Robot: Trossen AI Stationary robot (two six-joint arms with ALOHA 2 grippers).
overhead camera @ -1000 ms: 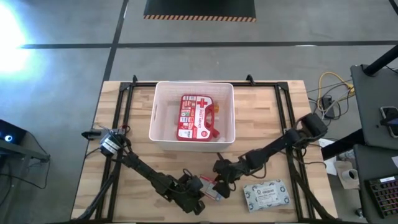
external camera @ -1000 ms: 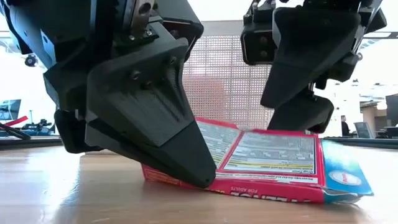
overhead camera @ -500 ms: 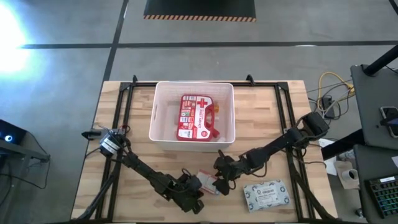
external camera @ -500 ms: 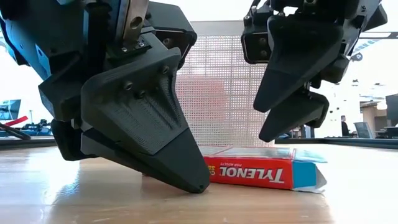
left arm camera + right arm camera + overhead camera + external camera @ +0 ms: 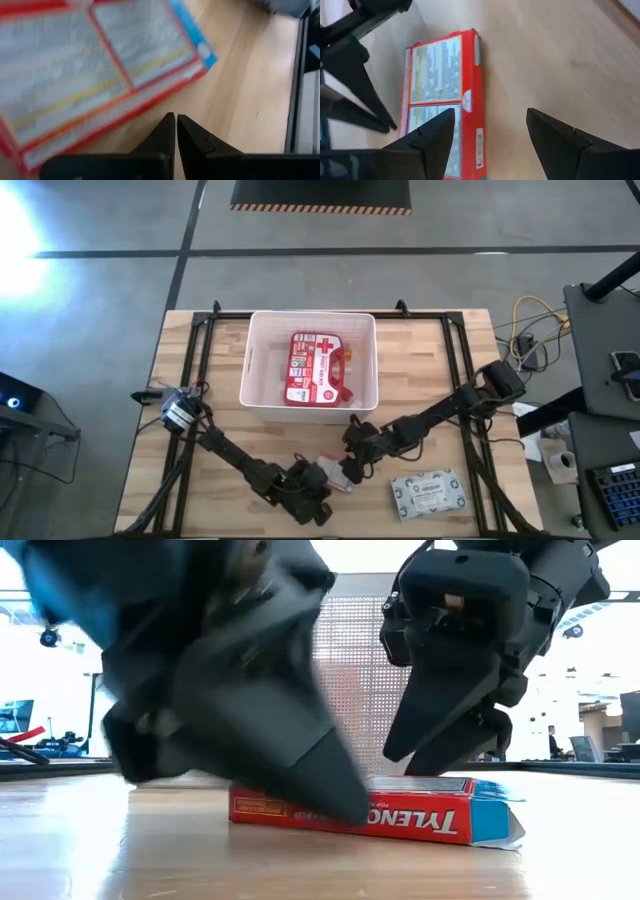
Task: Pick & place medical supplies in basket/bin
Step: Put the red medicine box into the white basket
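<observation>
The red-white box lies flat on the table near its near edge, its printed face up. My left gripper is shut, with its tips down beside the box's long edge. My right gripper hangs open just above the box. One finger is over the box's end and the other over bare wood. The white bin stands at the far middle with the red first-aid case lying in it. A pale patterned soft pack lies on the table to the right. My left gripper has its shut fingertips low at the box's long red edge, slanting down from the table's near left. I cannot tell whether they touch the box. The box lies flat on the table.
A black frame runs along the table's sides. Bare wood lies between the box and the bin. Both arms reach in close together at the near middle.
The box stood tilted, with its far long edge raised near my right gripper's fingers. It has dropped flat onto the table and now lies a little farther from the near edge. My right gripper has tipped over the box, still open.
</observation>
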